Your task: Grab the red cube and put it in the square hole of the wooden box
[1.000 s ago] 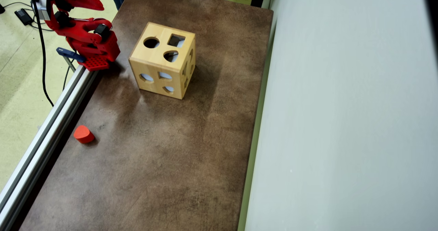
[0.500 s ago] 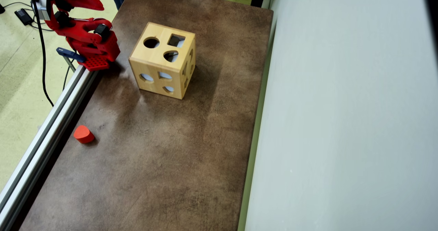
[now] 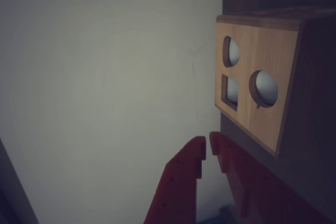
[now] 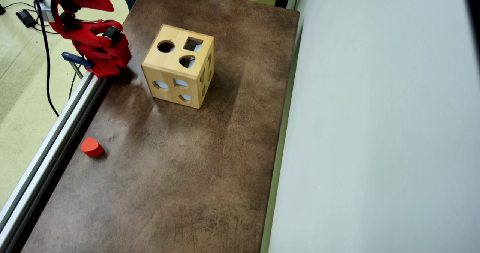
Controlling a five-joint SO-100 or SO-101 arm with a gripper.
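While the claw (image 3: 208,147) hangs closed, the wooden box (image 4: 170,60) stands apart

Overhead cam is fixed high above, looking steeply down on the whole brown table (image 4: 180,170), arm base at the far-left corner, pale wall along the right. Wrist cam rides behind the gripper (image 3: 208,148), rolled sideways, aimed across the table at the wall from close range. Shared between both: the wooden box (image 4: 179,71) (image 3: 257,77), its holed top face, plus the wall.
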